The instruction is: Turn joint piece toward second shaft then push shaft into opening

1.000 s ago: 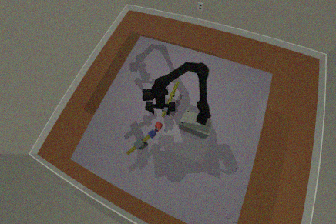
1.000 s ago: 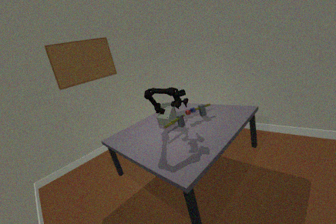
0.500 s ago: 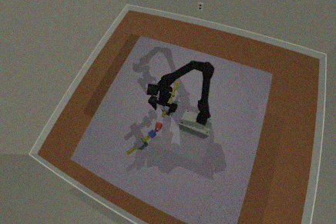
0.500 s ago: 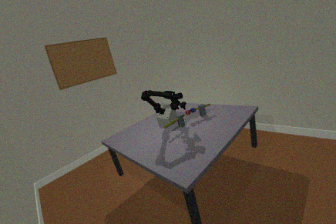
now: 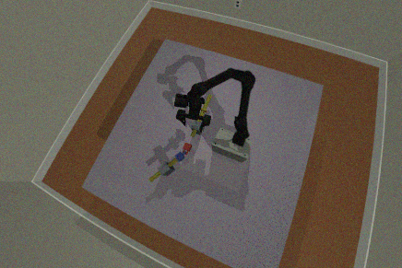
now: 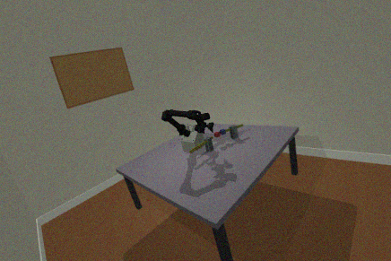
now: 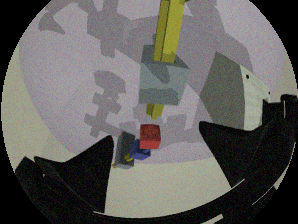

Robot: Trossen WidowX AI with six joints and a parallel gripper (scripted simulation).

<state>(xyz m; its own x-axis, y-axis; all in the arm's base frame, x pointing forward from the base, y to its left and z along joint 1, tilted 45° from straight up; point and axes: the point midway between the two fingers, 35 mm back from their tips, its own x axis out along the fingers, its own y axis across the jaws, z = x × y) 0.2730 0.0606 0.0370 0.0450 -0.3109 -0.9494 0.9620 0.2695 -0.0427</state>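
Note:
The red joint piece (image 5: 187, 147) (image 6: 217, 134) (image 7: 150, 136) sits on the blue piece (image 5: 180, 156) (image 6: 222, 132) (image 7: 140, 150) at the first shaft's end. That yellow shaft (image 5: 154, 178) (image 6: 240, 126) is held in a grey block (image 5: 167, 168) (image 6: 234, 132) (image 7: 124, 150). The second yellow shaft (image 5: 207, 101) (image 6: 196, 148) (image 7: 171, 30) passes through its own block (image 6: 209, 146) (image 7: 161, 82), and its near end stands apart from the red piece. The red piece's opening is too small to make out. My gripper (image 5: 195, 122) (image 7: 157, 133) is open and empty, above the second block and shaft.
The arm's pale base (image 5: 230, 145) (image 7: 254, 100) stands beside the second block, to its right in the wrist view. The purple table top (image 5: 277, 150) (image 6: 166, 160) carries both blocks and the arm's shadows.

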